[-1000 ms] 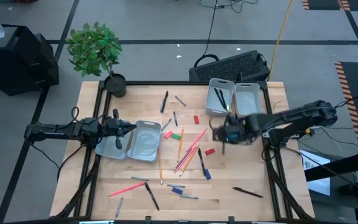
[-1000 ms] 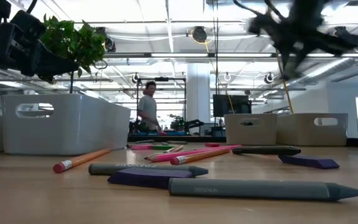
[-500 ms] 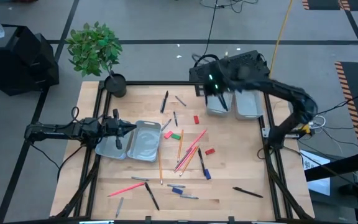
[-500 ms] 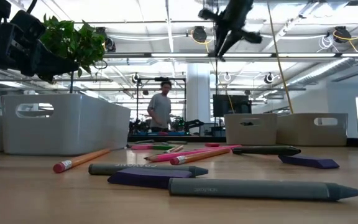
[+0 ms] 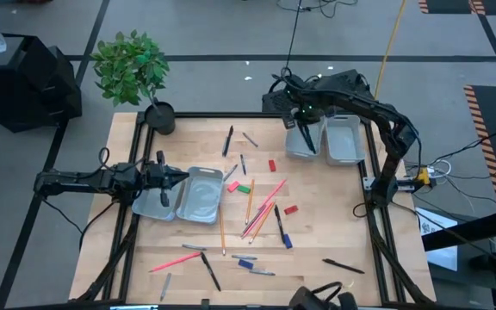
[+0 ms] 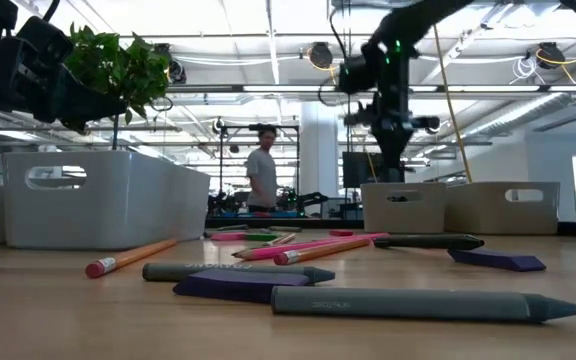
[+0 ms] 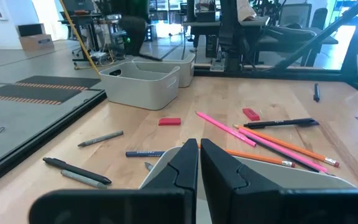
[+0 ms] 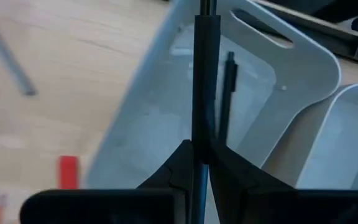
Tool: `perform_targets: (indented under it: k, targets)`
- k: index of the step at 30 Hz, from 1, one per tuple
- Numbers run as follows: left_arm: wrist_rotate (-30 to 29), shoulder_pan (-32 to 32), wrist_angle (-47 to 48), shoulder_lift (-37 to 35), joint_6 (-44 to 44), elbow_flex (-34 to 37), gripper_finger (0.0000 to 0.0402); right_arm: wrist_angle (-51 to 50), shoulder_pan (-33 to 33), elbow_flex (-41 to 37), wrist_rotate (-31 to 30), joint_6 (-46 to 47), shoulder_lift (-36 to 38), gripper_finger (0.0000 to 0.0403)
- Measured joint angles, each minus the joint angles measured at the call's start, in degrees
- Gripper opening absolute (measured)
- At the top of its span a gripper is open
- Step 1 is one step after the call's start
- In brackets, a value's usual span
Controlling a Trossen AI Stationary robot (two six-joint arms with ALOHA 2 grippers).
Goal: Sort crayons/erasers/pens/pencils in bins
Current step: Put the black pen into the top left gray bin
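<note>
At the left, the left gripper (image 5: pixel 182 177) waits with fingers pressed together, empty, over the left pair of bins (image 5: pixel 198 196), which look empty. Loose pencils (image 5: pixel 263 207) lie mid-table, mostly pointing diagonally from near-left to far-right. At the far right, the right gripper (image 5: pixel 301 127) hangs over the far-right bin (image 5: pixel 303 138), fingers clamped on a black pen (image 8: pixel 204 74) held roughly level, long axis across the fingers. Inside that bin lies another pen (image 8: pixel 227 93), possibly more. Its neighbour bin (image 5: pixel 343 139) to the right seems empty.
</note>
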State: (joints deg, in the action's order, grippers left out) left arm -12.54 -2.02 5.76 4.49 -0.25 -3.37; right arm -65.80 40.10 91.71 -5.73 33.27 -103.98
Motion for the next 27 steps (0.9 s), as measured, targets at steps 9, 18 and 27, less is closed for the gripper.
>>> perform_targets:
  k: [9, 18, 27]
  targets:
    - [0.0, 0.0, 0.0, 0.0, 0.0, 0.0, 0.0024, 14.3, 1.5, -14.1, 1.5, -1.3, 0.0, 0.0033]
    - [0.0, 0.0, 0.0, 0.0, 0.0, 0.0, 0.0024, 19.1, 1.5, -17.4, 1.5, -2.6, 0.6, 0.0085]
    - [0.0, 0.0, 0.0, 0.0, 0.0, 0.0, 0.0024, 19.1, -5.3, -17.4, 1.2, 0.1, 12.8, 0.0142]
